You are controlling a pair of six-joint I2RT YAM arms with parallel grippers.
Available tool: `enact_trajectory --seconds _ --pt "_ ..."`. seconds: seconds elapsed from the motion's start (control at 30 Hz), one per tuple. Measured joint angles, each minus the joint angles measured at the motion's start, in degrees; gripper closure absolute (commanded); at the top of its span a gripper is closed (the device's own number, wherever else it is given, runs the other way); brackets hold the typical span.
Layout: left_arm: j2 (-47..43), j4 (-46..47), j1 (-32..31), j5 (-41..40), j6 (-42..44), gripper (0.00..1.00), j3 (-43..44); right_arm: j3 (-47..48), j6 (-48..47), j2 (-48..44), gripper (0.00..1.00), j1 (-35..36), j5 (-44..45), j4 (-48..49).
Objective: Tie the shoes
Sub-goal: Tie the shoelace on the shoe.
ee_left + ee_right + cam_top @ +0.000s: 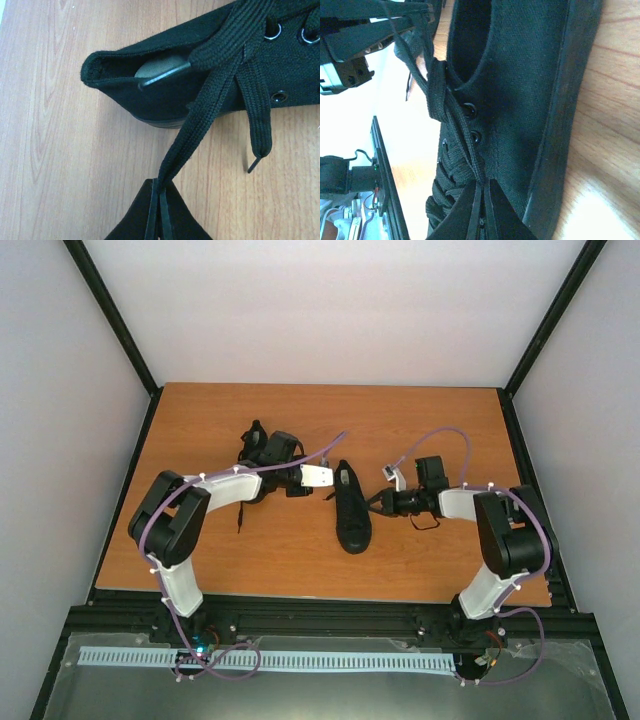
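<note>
One black shoe (352, 515) lies in the middle of the wooden table, heel toward the far side. My left gripper (330, 478) is at its left side, and in the left wrist view it (160, 192) is shut on a black lace (200, 125) running taut from the shoe (165, 40). A loose lace end (260, 135) hangs beside it. My right gripper (374, 504) is at the shoe's right side. Seen from the right wrist, it (482, 187) is shut on the other lace (452, 125) by the eyelets of the shoe (520, 75). The second shoe (258, 445) lies behind the left arm, partly hidden.
The table (250, 560) is bounded by a black frame (320, 612) at the near edge and black posts at the far corners. White walls enclose the sides. A white slotted cable duct (300, 660) runs in front of the arm bases.
</note>
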Motion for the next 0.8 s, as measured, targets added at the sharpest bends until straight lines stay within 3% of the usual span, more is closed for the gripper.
enact_trajectory --seconds 0.67,0.7,0.73,0.77,0.8 --pt "2.97 4.74 0.24 1.33 0.68 0.98 -0.13 -0.83 -1.01 -1.97 0.97 1.16 3.34 -3.37" --pt "3.02 4.70 0.26 1.49 0.70 0.81 -0.13 -0.81 -1.01 -1.97 0.97 1.16 3.63 -3.39" --pt "3.02 4.61 0.28 1.81 0.87 0.53 -0.11 -0.68 -1.01 -1.97 0.97 1.16 3.96 -3.58" --pt "2.97 4.31 0.33 2.43 1.51 0.37 -0.11 -0.52 -1.03 -1.97 0.97 1.16 4.20 -3.76" --pt "2.78 3.45 0.39 3.15 2.47 0.31 -0.09 -0.09 -1.07 -1.97 0.97 1.16 4.48 -4.20"
